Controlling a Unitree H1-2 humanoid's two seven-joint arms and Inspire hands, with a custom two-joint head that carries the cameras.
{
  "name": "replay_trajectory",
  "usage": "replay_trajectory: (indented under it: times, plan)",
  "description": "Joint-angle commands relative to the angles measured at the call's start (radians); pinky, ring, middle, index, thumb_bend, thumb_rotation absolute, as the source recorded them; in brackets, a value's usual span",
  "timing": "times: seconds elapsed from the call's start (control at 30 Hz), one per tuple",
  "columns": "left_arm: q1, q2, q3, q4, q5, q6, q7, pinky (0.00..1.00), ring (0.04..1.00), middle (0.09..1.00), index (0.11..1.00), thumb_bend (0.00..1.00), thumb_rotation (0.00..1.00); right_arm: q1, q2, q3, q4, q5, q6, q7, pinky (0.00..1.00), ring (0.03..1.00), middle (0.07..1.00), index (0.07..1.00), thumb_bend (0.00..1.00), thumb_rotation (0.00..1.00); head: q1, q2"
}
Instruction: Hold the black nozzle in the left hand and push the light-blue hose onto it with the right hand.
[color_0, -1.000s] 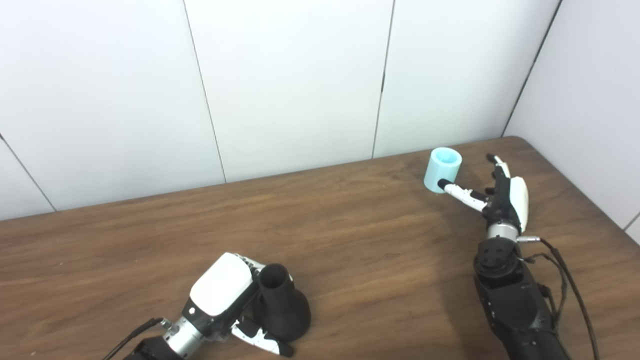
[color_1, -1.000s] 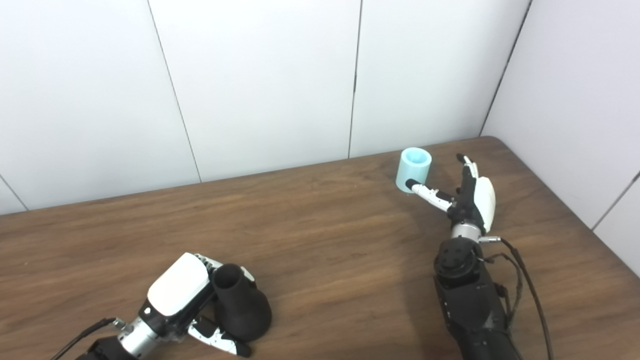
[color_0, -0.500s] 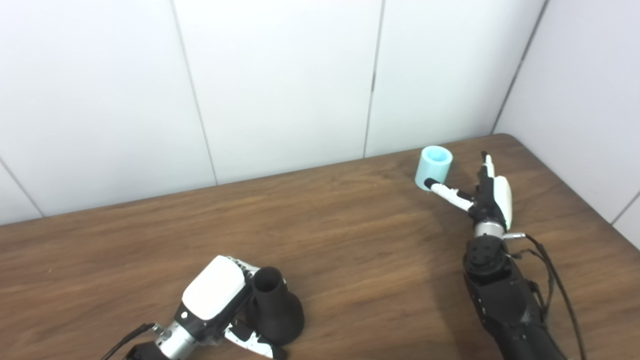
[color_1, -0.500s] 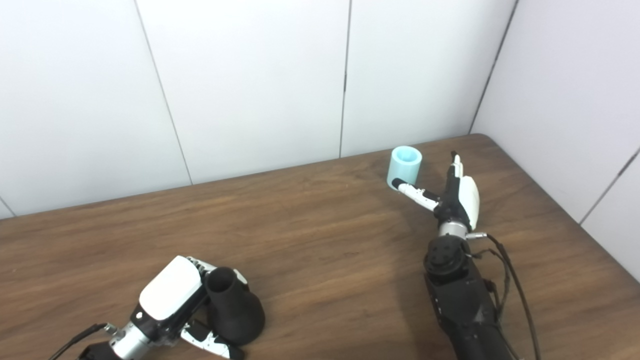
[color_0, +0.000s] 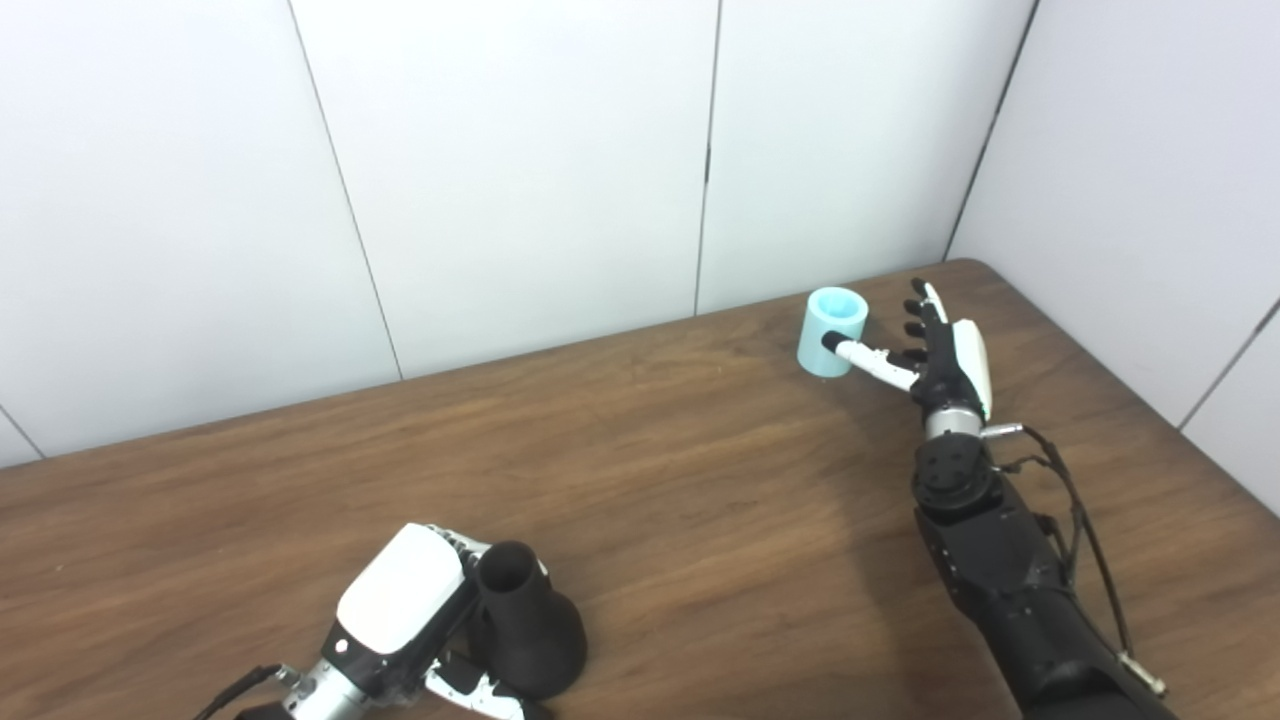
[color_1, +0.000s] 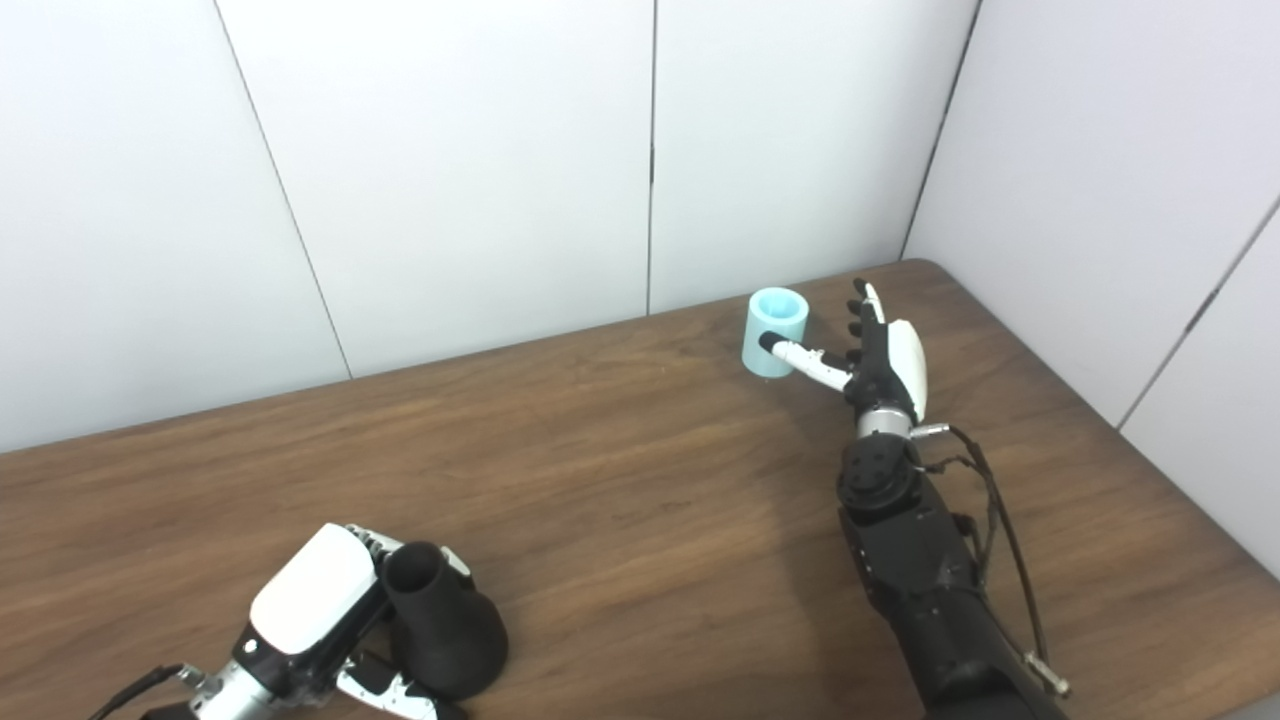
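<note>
The black nozzle, a flared cone with its narrow mouth up, stands on the wooden table at the front left. My left hand is wrapped around it from the left, fingers behind and thumb in front. The light-blue hose, a short upright tube, stands at the far right near the wall. My right hand is open just right of it, fingers spread, with the thumb tip against the hose's front side. The same scene shows in the right eye view, with the hose and the nozzle.
White wall panels run behind the table and along its right side. The table's rounded far right corner lies just beyond my right hand.
The camera has shifted, so the whole picture moved left. My right hand has drawn closer to the hose, fingers now beside it. The left hand still holds the nozzle.
</note>
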Motion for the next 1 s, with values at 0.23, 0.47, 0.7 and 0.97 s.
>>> replay_trajectory:
  times: [0.23,0.47,0.7,0.97]
  plan:
    - [0.232,0.031,-0.091,0.097,-0.047,-0.018,0.018,0.10,0.158,0.472,0.482,0.52,0.00,-0.087,-0.009,0.016,0.065,0.030,-0.076,0.006,0.56,0.710,0.765,0.922,1.00,0.48,0.006,-0.002]
    - [0.238,0.032,-0.081,0.095,-0.044,-0.018,0.003,0.11,0.168,0.472,0.483,0.52,0.00,-0.101,-0.011,0.039,0.092,0.038,-0.111,0.028,0.73,0.844,0.885,0.933,1.00,0.48,0.010,-0.004]
    - [0.246,0.030,-0.070,0.089,-0.034,-0.018,-0.008,0.11,0.171,0.472,0.483,0.52,0.00,-0.103,-0.017,0.071,0.079,0.047,-0.118,0.073,0.85,0.909,0.934,0.936,1.00,0.46,0.021,-0.005]
    - [0.246,0.019,-0.073,0.095,-0.030,-0.018,0.006,0.10,0.162,0.472,0.482,0.52,0.00,-0.107,-0.032,0.124,0.059,0.034,-0.087,0.133,0.86,0.930,0.952,0.935,1.00,0.49,0.028,-0.008]
